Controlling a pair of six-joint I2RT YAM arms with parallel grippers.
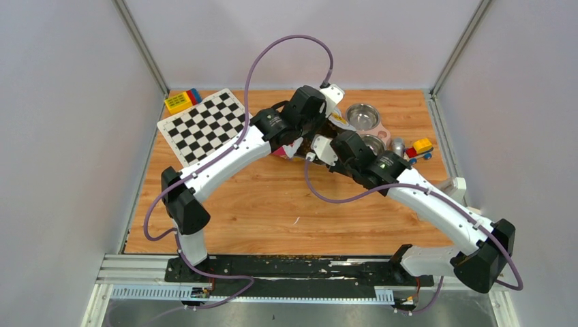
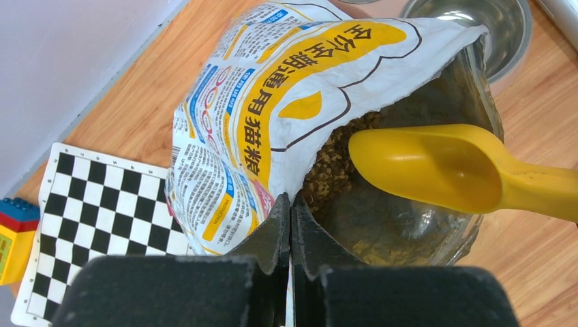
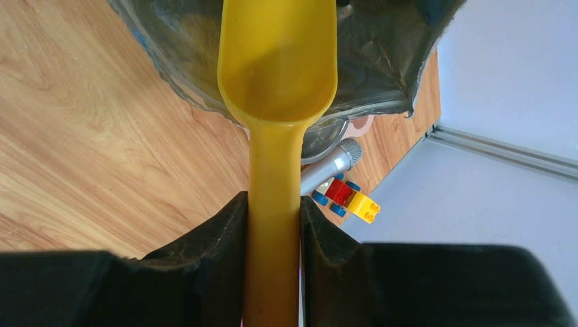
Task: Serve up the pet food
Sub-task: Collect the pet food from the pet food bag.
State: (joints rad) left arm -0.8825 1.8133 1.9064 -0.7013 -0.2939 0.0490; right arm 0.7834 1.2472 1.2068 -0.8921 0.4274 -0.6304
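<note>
The pet food (image 2: 334,160) is a heap of small brown pellets inside an open glossy cat-food bag (image 2: 272,102) standing on the table (image 1: 272,204). My left gripper (image 2: 291,204) is shut on the bag's rim and holds its mouth open. My right gripper (image 3: 273,208) is shut on the handle of a yellow scoop (image 3: 276,61). The scoop's empty bowl (image 2: 422,167) sits inside the bag's mouth, just above the pellets. In the top view both grippers meet at the bag (image 1: 310,144) near the table's back centre.
Two steel bowls in a pink holder (image 1: 363,117) stand just right of the bag; one bowl shows in the left wrist view (image 2: 494,27). A toy microphone (image 3: 334,163) and a brick car (image 3: 346,197) lie further right. A checkerboard (image 1: 204,126) and bricks (image 1: 183,101) lie back left.
</note>
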